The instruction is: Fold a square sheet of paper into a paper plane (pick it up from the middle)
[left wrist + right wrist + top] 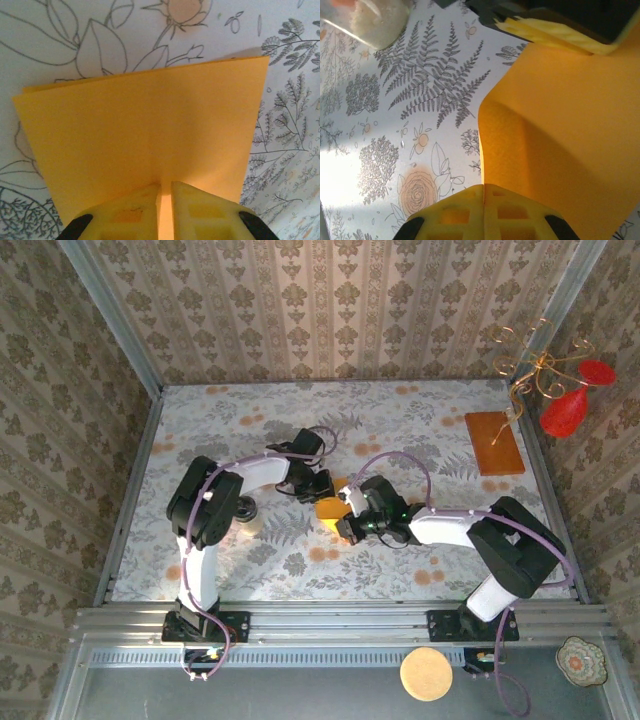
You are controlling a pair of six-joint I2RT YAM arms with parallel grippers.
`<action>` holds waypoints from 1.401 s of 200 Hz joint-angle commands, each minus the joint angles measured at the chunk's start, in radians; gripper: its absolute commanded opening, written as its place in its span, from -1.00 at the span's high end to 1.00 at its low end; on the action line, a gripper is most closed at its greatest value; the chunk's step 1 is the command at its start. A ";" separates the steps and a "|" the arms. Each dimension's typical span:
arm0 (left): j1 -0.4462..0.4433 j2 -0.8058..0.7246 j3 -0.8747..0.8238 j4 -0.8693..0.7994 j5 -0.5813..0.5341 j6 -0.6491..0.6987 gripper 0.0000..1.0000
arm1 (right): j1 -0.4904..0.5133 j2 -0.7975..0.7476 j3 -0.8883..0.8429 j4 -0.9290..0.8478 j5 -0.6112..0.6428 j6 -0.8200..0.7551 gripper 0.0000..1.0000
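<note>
**A:** The worktop (400, 420) is cloth-covered and patterned. What are the largest things on it?

**B:** The left arm (205, 505) and right arm (510, 540), which reach in from the near edge and meet about the middle. Next in size is a brown-orange board (493, 443). It lies flat by the right edge toward the far right corner, well apart from the work.

**A:** And the sheet of paper (150, 135)?

**B:** It is bright orange-yellow and is between the two arms near the middle of the worktop, a little toward the near edge. The left wrist view shows two layers offset along one edge, so it appears doubled over. I judge that an early fold is in hand and the pointed nose is not yet made. Whether the sheet touches the cloth cannot be told.

**A:** What is the state of each gripper?

**B:** The left gripper (166, 186) has its jaws drawn close with a thin strip of paper between them, still closing at the middle of one edge. The right gripper (484, 187) has its jaws pressed together on another edge, where the paper bows up in a soft curve.

**A:** How will the sheet handle?

**B:** By my judgement it is very light and limp, matte enough not to slip, yet easily creased or torn. The bow suggests that a push between the arms would buckle it rather than move it. The best hold is at an edge midpoint or on the fold line, pinched lightly. Slight tension between the two grips should lay the layers flat.
</note>
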 commanded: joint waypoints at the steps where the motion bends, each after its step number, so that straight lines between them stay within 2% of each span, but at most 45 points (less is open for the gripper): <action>1: -0.006 0.035 0.012 -0.090 -0.028 0.048 0.70 | -0.020 0.016 0.028 -0.040 0.007 0.053 1.00; 92: -0.008 0.045 0.022 -0.089 -0.009 0.070 0.73 | -0.039 0.038 0.046 -0.081 0.166 0.100 1.00; 280: -0.008 0.051 0.023 -0.085 0.009 0.084 0.77 | -0.039 0.068 0.077 -0.101 0.200 0.082 1.00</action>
